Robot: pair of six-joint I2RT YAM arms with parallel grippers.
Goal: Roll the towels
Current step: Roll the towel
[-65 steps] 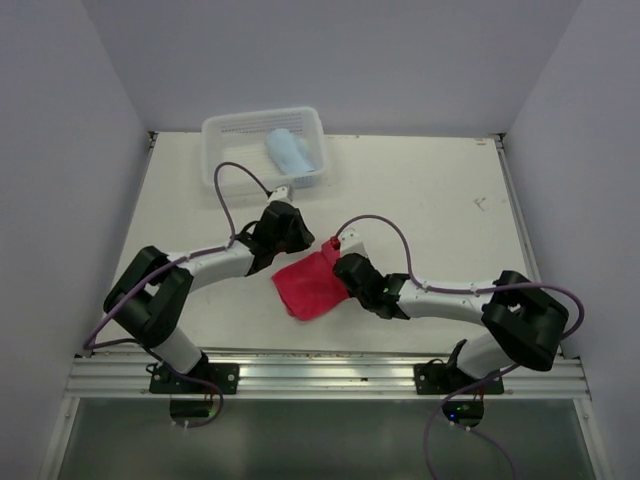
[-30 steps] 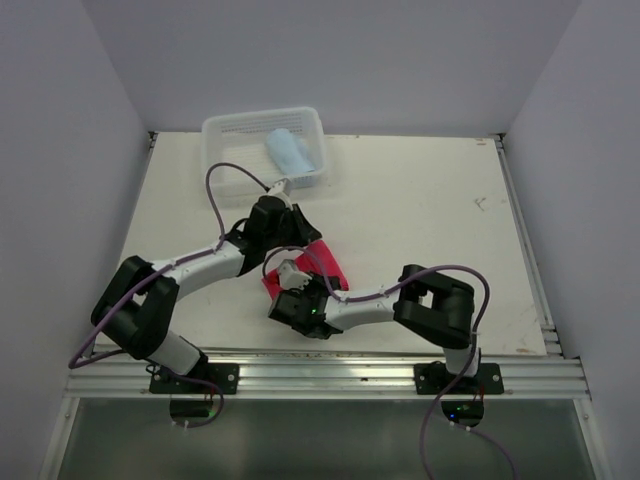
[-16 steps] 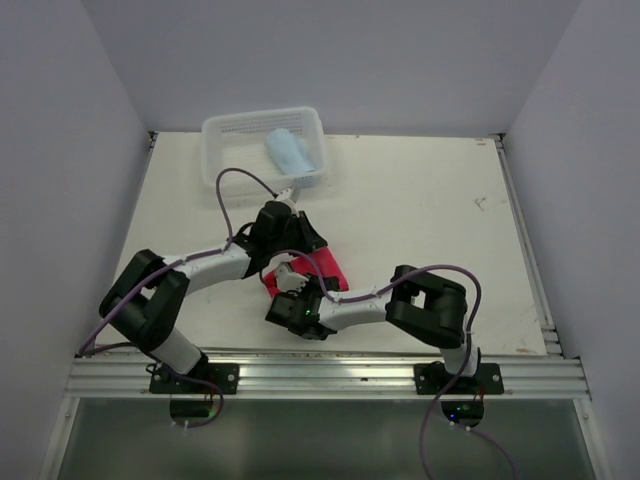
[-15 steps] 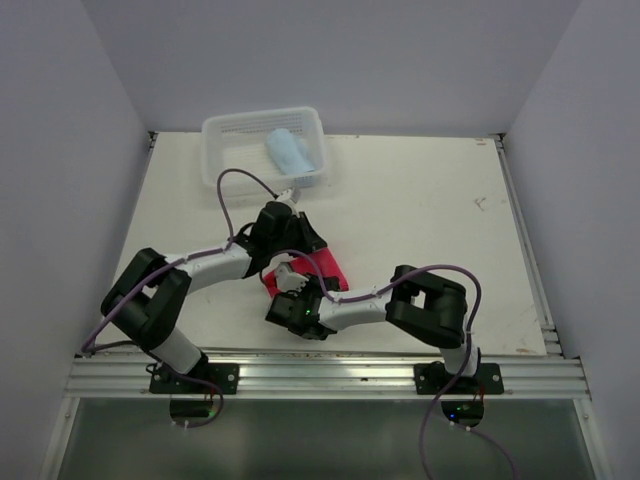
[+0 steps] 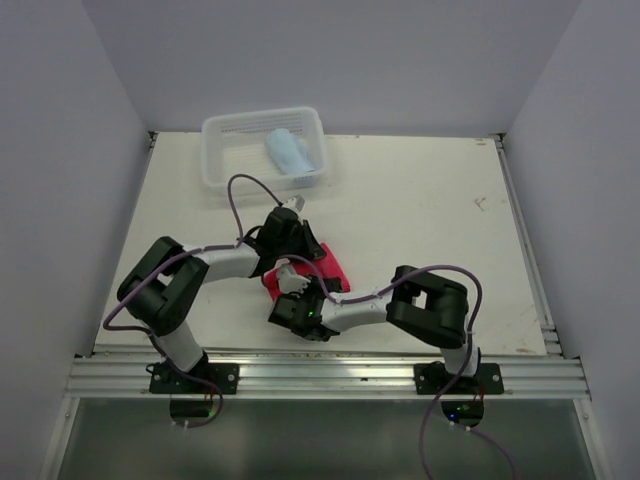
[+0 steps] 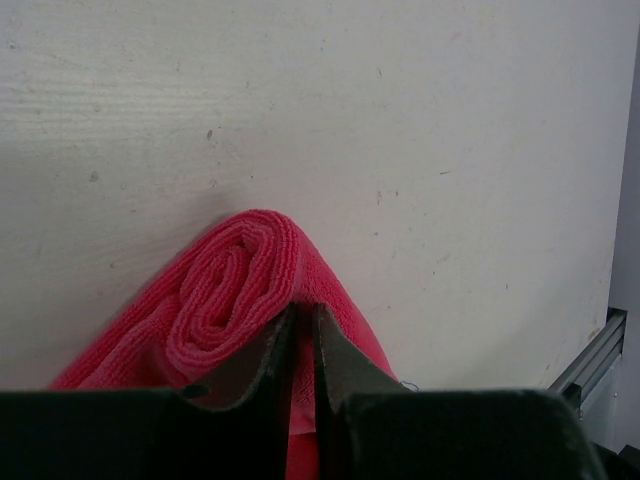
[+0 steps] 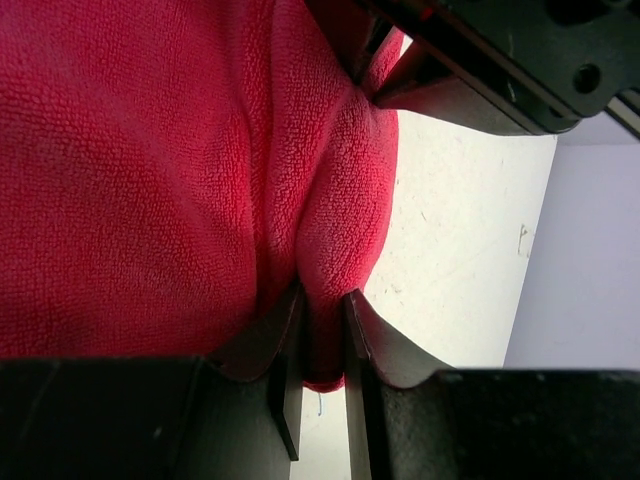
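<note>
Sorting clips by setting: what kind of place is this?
Probably a lab test cell, not a home: a white table boxed in by plain walls, with an aluminium mounting rail along its near edge.

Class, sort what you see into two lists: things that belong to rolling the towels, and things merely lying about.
Job: red towel, pinched by the left tool and right tool; blue towel, lying in the basket.
Just about: small mark on the table; metal rail.
</note>
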